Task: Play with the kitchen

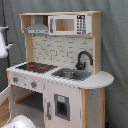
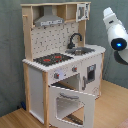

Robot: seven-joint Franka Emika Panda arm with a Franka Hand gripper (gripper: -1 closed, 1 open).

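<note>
hob [image 2: 52, 59] left of sink [image 2: 82, 50] | faucet [image 2: 75, 39] behind sink | hood [image 2: 49, 21] above hob

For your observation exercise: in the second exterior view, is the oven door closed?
No. The oven door hangs open, swung out from the kitchen front and showing the empty cavity behind it.
</note>
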